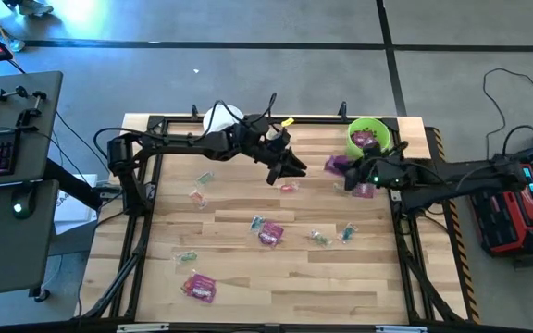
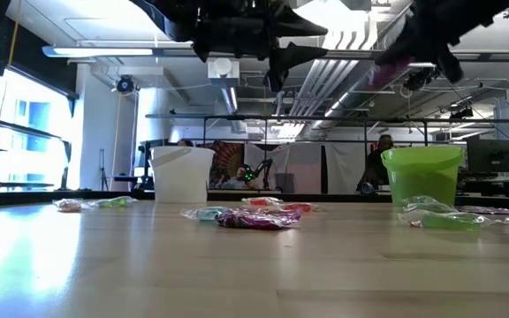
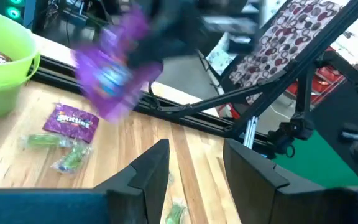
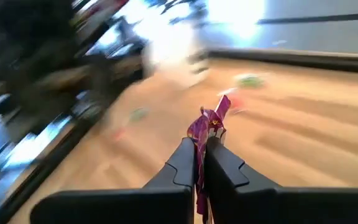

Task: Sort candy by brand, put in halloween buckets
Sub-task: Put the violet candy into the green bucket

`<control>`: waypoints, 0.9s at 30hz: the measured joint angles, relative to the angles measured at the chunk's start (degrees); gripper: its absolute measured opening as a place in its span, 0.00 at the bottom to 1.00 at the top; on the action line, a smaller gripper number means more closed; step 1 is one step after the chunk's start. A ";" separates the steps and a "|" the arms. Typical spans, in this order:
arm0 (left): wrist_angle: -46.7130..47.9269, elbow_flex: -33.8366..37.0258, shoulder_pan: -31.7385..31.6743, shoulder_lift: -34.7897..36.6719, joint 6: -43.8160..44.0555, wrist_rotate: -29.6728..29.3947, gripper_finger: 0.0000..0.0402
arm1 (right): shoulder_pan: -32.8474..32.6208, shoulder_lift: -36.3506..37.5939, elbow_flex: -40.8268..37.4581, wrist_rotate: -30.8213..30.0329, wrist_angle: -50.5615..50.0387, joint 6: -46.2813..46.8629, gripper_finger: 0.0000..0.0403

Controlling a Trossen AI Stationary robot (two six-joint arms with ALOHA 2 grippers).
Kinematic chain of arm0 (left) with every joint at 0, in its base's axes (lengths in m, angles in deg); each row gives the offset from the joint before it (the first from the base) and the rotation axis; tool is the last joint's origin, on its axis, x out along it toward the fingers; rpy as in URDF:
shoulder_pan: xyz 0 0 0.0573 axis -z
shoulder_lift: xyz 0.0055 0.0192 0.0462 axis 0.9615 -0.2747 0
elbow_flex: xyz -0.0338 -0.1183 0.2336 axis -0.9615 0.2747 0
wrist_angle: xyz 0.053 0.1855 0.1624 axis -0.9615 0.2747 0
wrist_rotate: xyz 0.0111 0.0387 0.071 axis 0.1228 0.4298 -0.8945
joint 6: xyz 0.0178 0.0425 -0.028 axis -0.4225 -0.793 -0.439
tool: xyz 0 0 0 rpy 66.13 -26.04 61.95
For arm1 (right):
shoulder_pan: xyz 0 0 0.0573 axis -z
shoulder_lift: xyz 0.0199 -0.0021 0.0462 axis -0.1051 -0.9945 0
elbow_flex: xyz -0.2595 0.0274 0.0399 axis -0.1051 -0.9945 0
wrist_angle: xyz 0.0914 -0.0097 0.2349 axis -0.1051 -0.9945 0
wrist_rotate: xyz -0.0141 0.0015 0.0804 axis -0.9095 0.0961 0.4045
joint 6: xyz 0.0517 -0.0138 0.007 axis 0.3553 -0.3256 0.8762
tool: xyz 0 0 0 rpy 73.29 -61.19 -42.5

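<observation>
From above, my left gripper (image 1: 292, 167) hangs over the far middle of the table (image 1: 248, 277), fingers spread and empty, while my right gripper (image 1: 364, 185) sits just near of the lime green bucket (image 1: 369, 136), which already holds purple packets. The white bucket (image 1: 220, 118) stands at the far edge.

From table height, loose candy (image 2: 254, 216) lies between both buckets.

My left wrist shows a Skittles packet (image 3: 74, 123) beside the green bucket.

My right wrist shows my fingers (image 4: 182, 165) pinching a purple packet (image 4: 205, 130).
</observation>
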 joint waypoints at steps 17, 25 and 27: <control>1.93 0.41 1.86 -0.02 -0.40 -1.41 0.36 | 32.04 -0.41 0.00 0.22 -14.06 11.81 0.01; 1.91 0.41 2.01 -0.02 -0.95 -1.84 0.36 | 45.38 -6.22 0.00 9.28 -10.61 5.66 0.01; 1.89 0.41 2.01 -0.02 -0.95 -1.84 0.36 | 47.89 -8.65 0.00 11.33 -9.47 4.77 0.01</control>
